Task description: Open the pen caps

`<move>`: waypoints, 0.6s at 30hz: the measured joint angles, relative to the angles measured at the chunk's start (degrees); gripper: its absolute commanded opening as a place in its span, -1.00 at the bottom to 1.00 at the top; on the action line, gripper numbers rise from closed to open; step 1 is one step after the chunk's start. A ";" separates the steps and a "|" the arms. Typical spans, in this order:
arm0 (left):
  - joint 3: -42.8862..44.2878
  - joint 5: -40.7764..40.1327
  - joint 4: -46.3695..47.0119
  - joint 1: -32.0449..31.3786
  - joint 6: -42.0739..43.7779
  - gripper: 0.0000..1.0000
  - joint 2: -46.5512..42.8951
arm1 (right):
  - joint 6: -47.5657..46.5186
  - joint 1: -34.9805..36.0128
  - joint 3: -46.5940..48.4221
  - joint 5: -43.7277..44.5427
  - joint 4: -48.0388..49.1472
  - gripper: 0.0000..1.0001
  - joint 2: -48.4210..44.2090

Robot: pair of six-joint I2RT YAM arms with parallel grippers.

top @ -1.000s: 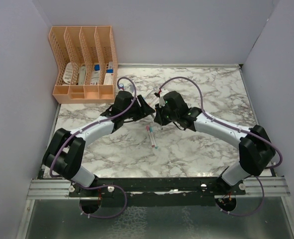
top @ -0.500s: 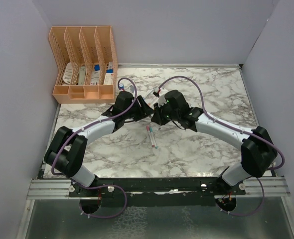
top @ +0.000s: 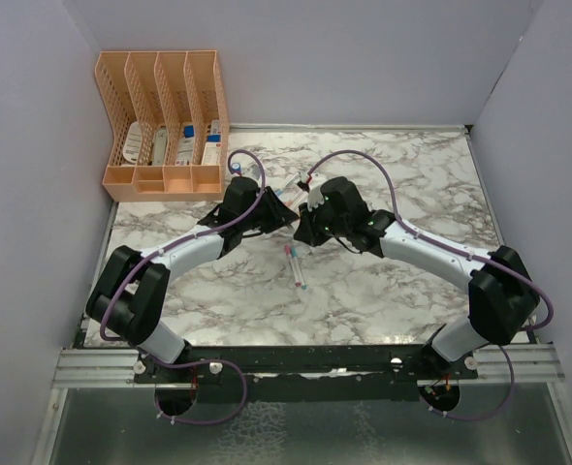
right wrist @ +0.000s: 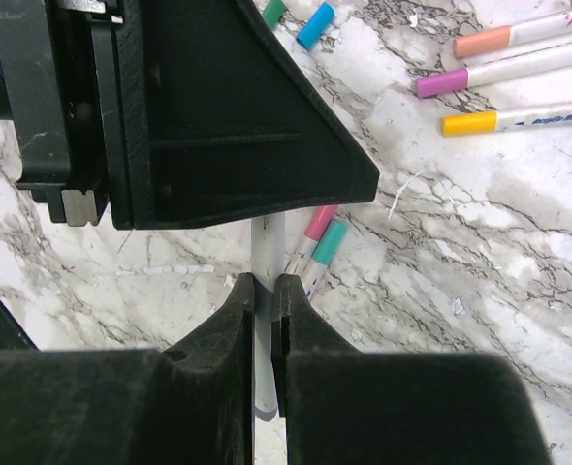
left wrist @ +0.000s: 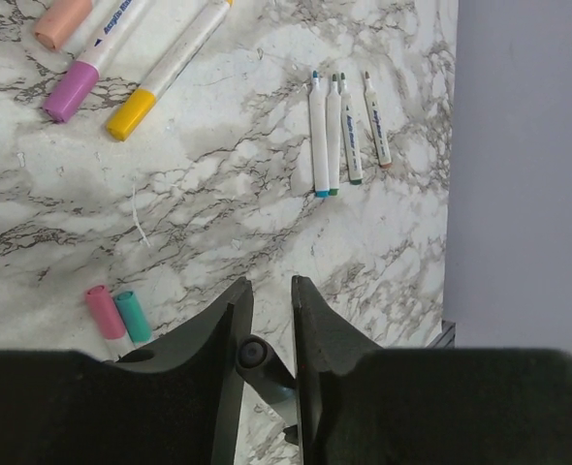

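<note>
My left gripper (left wrist: 269, 291) and right gripper (right wrist: 265, 286) meet over the middle of the table, tip to tip in the top view, left (top: 284, 211) and right (top: 307, 219). The right is shut on a white pen barrel (right wrist: 269, 242). The left is closing on the grey cap (left wrist: 253, 354) at that pen's end. Two pens with a pink cap (right wrist: 320, 222) and a teal cap (right wrist: 331, 241) lie just beneath. A loose blue cap (right wrist: 315, 26) and a green cap (right wrist: 273, 12) lie farther off.
Capped pens with orange (right wrist: 483, 42), purple (right wrist: 441, 82) and yellow (right wrist: 468, 122) caps lie on the marble. Four thin uncapped pens (left wrist: 334, 136) lie together nearer the arm bases (top: 296, 267). An orange desk organizer (top: 163, 126) stands at the back left.
The two grippers have edged slightly closer together and toward the back of the table; the right keeps its hold on the pen, and the left is now closing on the cap.
</note>
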 measured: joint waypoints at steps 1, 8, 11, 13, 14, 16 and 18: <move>0.00 -0.02 0.02 0.00 -0.13 -0.67 0.00 | 0.00 0.00 0.00 -0.04 0.00 -0.97 0.00; 0.00 0.04 1.31 -0.11 -1.40 -1.00 -0.11 | 0.02 0.00 -0.59 -0.22 0.28 -0.96 0.02; 0.00 0.02 1.36 -0.11 -1.51 -1.00 -0.11 | 0.00 0.00 -0.59 -0.22 0.50 -0.49 0.02; 0.00 0.02 1.49 -0.11 -1.70 -1.00 -0.11 | 0.20 0.00 -0.59 -0.35 0.63 -0.18 0.07; 0.00 0.02 1.57 -0.11 -1.66 -1.00 -0.11 | 0.07 0.00 -0.59 -0.46 0.70 -0.09 0.07; -0.02 0.02 1.77 -0.11 -1.66 -1.00 -0.11 | -0.11 0.00 -0.57 -0.70 0.72 0.00 0.15; -0.02 0.04 1.97 -0.11 -1.66 -1.00 -0.13 | -0.07 0.00 -0.46 -0.90 0.74 0.01 0.59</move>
